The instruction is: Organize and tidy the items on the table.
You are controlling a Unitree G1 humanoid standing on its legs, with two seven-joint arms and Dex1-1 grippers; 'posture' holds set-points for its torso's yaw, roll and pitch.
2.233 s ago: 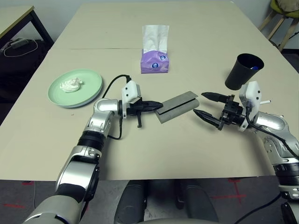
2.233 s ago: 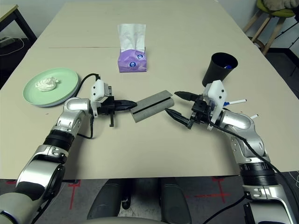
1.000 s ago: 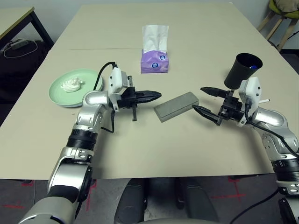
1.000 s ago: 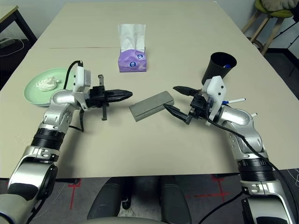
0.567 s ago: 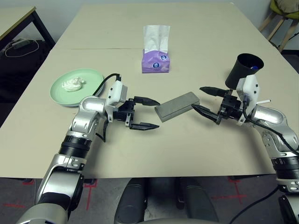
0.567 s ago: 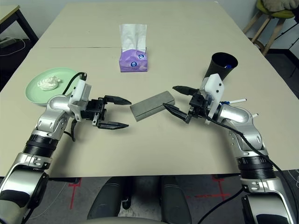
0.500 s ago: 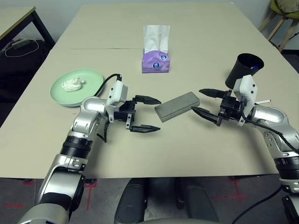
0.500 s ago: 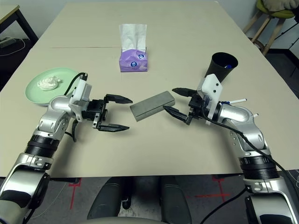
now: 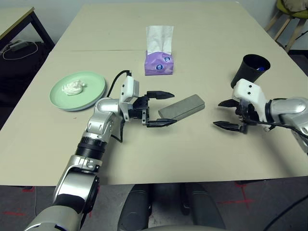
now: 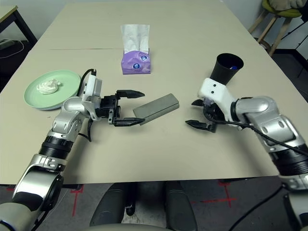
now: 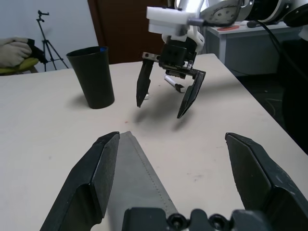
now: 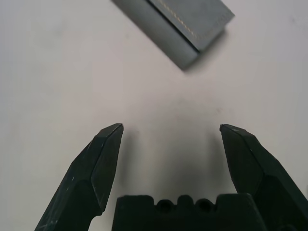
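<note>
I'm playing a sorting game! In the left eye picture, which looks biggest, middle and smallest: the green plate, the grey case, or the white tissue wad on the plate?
1. Green plate, widest across.
2. Grey case, a bit shorter and much narrower than the plate.
3. White tissue wad, clearly smallest.

Plate and case lie about equally far from the camera, so this order seems fair.

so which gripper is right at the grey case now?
The left gripper, open with its fingers above the left end of the grey glasses case; the right gripper hovers apart, over bare table.

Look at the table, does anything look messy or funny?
A bit. The grey case lies crooked mid-table, with the left claw open above its left end. A crumpled tissue wad sits on the green plate. Nothing looks spilled or broken.
</note>
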